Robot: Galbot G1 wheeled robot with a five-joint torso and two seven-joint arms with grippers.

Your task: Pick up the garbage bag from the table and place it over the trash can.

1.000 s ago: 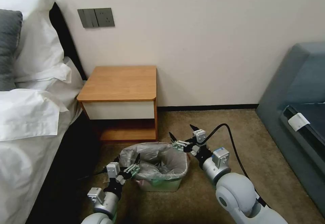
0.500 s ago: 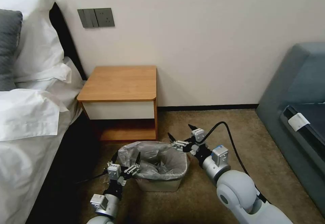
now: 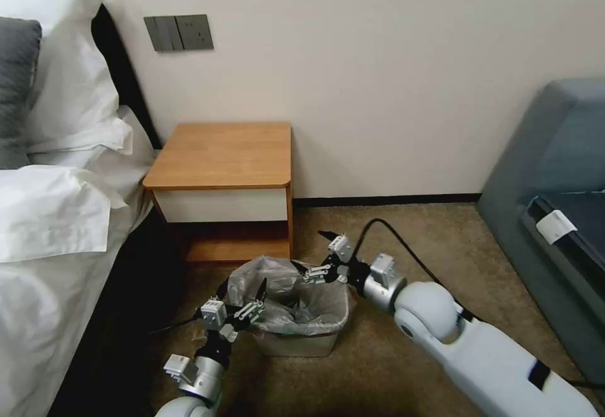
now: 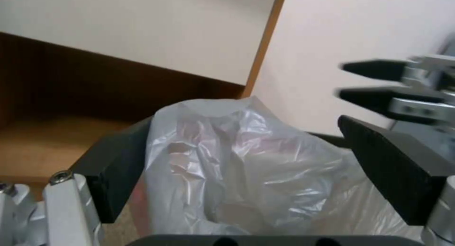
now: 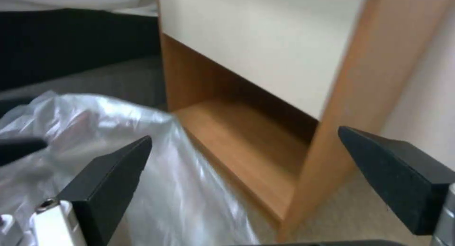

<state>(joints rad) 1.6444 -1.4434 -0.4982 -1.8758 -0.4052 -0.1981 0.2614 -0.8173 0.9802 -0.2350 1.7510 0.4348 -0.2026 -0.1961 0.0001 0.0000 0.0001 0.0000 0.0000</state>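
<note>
The garbage bag [image 3: 296, 297], grey crinkly film, lies draped over the rim of the cream trash can [image 3: 296, 343] on the carpet in front of the table [image 3: 220, 152]. My left gripper [image 3: 241, 291] is open at the bin's near left rim. In the left wrist view the bag [image 4: 237, 167] bulges up between its black fingers [image 4: 118, 167]. My right gripper [image 3: 311, 251] is open over the far right rim, close to the table's lower shelf [image 5: 237, 139]. The bag's edge [image 5: 118, 150] lies beside one of its fingers [image 5: 113, 175].
A bed with white pillows [image 3: 57, 203] runs along the left. A grey-blue sofa [image 3: 554, 215] stands at the right. The wall [image 3: 391, 89] is close behind the table. A black cable [image 3: 403, 240] loops off my right arm above brown carpet [image 3: 391, 354].
My right arm has swung left and lower, bringing its gripper over the bin's far rim near the table. The bag's far left side has puffed up. My left gripper has barely shifted.
</note>
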